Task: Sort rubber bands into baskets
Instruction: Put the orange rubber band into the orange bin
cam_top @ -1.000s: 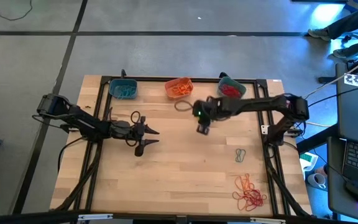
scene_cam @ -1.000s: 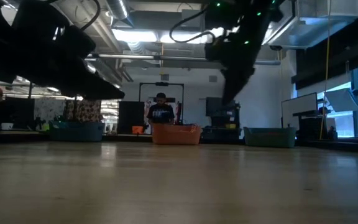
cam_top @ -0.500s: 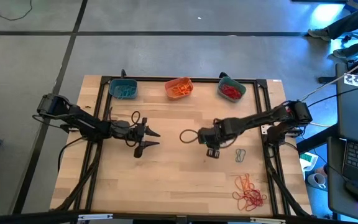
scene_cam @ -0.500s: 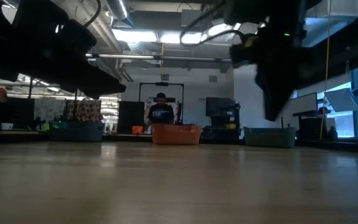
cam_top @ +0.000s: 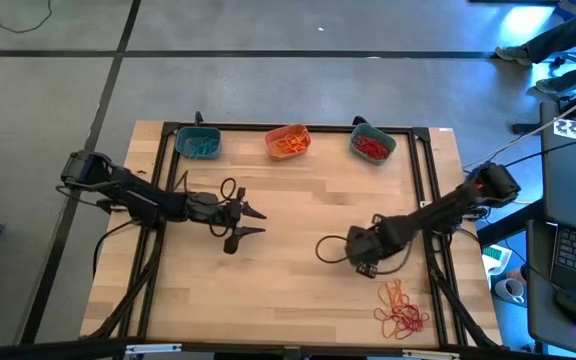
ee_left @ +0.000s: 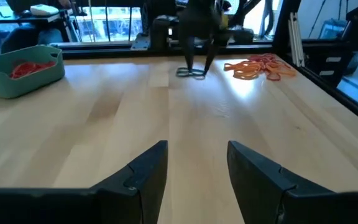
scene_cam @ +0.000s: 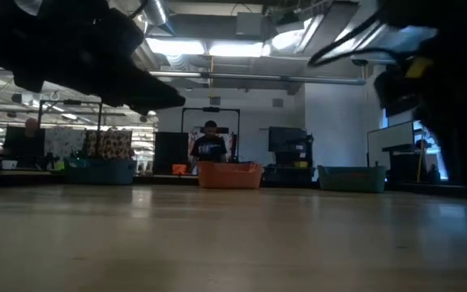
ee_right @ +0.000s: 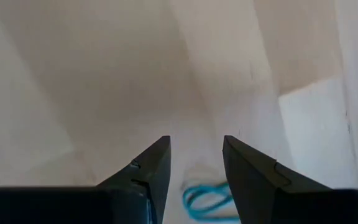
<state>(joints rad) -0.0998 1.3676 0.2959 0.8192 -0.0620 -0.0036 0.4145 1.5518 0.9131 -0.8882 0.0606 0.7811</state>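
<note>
Stretching low from frame right, elbow folded, right gripper (cam_top: 364, 262) pointing down at lower-right wood table (cam_top: 288, 290), fingers parted over teal rubber bands (ee_right: 205, 198), gripping nothing. Left gripper (cam_top: 249, 221) hovering center-left, reaching level, fingers spread, empty. Three plastic baskets (cam_top: 288, 140) sitting along top edge. Red-orange band pile (cam_top: 401, 308) lying lower right.

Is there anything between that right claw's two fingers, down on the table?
Yes. In the right wrist view a teal rubber band lies on the wooden table between the open right gripper fingers, not yet gripped.
</note>
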